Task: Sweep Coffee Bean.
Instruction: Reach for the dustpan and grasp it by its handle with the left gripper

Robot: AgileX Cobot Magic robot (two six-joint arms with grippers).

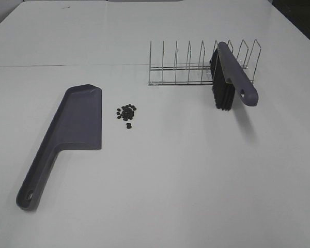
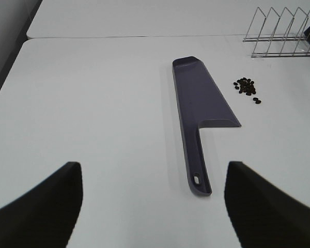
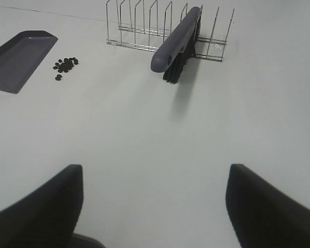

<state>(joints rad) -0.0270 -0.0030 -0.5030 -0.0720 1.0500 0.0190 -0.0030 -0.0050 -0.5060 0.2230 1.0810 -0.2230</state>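
A cluster of dark coffee beans (image 1: 126,112) lies on the white table, just right of the blade of a purple dustpan (image 1: 67,134) that lies flat with its handle toward the near left. The beans also show in the left wrist view (image 2: 246,89) and the right wrist view (image 3: 65,64). A purple brush (image 1: 232,77) with black bristles leans in a wire rack (image 1: 196,67). My left gripper (image 2: 152,206) is open and empty, short of the dustpan's handle (image 2: 196,165). My right gripper (image 3: 155,206) is open and empty, well short of the brush (image 3: 175,41). Neither gripper shows in the exterior high view.
The wire rack (image 3: 160,26) with several upright dividers stands at the back right of the white table (image 1: 196,181). A seam (image 1: 67,65) runs across the table behind the dustpan. The table's left edge (image 2: 5,77) shows in the left wrist view.
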